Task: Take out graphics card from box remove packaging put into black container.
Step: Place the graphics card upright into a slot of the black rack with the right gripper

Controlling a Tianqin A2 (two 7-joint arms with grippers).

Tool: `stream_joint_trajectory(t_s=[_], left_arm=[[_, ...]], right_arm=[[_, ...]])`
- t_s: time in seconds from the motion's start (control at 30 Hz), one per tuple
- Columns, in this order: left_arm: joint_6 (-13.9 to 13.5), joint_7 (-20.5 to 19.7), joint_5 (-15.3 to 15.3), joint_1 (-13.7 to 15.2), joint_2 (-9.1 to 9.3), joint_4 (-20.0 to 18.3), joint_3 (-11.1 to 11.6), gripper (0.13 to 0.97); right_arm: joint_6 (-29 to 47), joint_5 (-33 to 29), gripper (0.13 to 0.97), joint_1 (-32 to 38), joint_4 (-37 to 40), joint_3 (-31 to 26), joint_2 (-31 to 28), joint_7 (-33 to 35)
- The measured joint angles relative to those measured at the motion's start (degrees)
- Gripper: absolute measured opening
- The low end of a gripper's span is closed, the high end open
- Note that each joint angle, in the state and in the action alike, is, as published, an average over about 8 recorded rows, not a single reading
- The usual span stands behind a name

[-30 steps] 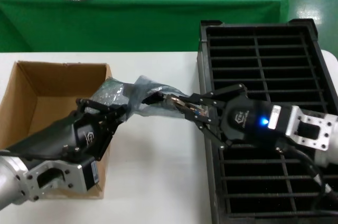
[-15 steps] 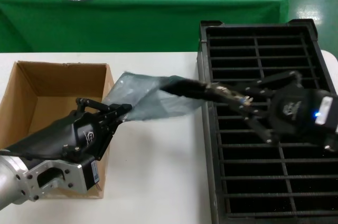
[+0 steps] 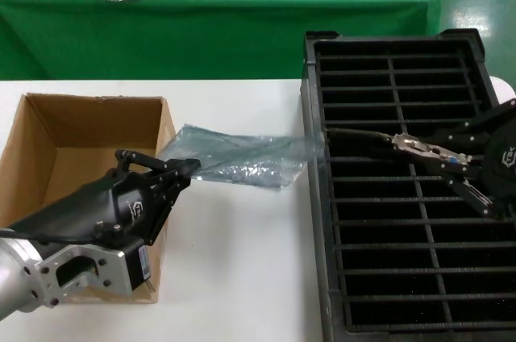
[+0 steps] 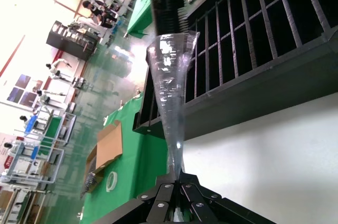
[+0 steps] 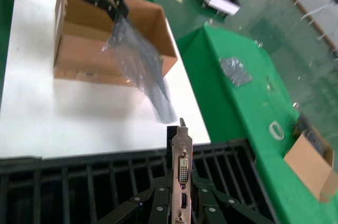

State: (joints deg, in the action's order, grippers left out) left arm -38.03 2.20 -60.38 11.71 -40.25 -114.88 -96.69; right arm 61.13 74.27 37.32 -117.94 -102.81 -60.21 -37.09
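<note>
At centre right of the head view, my right gripper (image 3: 419, 147) hangs over the black container (image 3: 318, 221), clenched on the graphics card (image 3: 367, 139); the card lies level above the slots, its far tip at the container's left wall. My right wrist view shows the card's silver bracket (image 5: 181, 174) pinched between my fingers. At lower left, my left gripper (image 3: 190, 168) pinches one end of the packaging (image 3: 242, 158), which stretches across the white table (image 3: 242, 277) toward the container, clear of the card. Just behind my left arm stands the box (image 3: 64, 128), open-topped.
</note>
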Motion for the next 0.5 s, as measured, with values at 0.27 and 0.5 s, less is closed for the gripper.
stream_joint_trajectory(t_s=[0.27, 0.5], left_arm=[[0.0, 0.0, 0.0, 0.0, 0.0, 0.0, 0.0, 0.139], [0.0, 0.0, 0.0, 0.0, 0.0, 0.0, 0.0, 0.139]], right_arm=[[5.8, -4.3, 0.188, 4.1, -0.1, -2.7, 1.5, -2.6], [5.1, -7.7, 0.188, 4.4, -0.1, -3.2, 4.0, -2.2]])
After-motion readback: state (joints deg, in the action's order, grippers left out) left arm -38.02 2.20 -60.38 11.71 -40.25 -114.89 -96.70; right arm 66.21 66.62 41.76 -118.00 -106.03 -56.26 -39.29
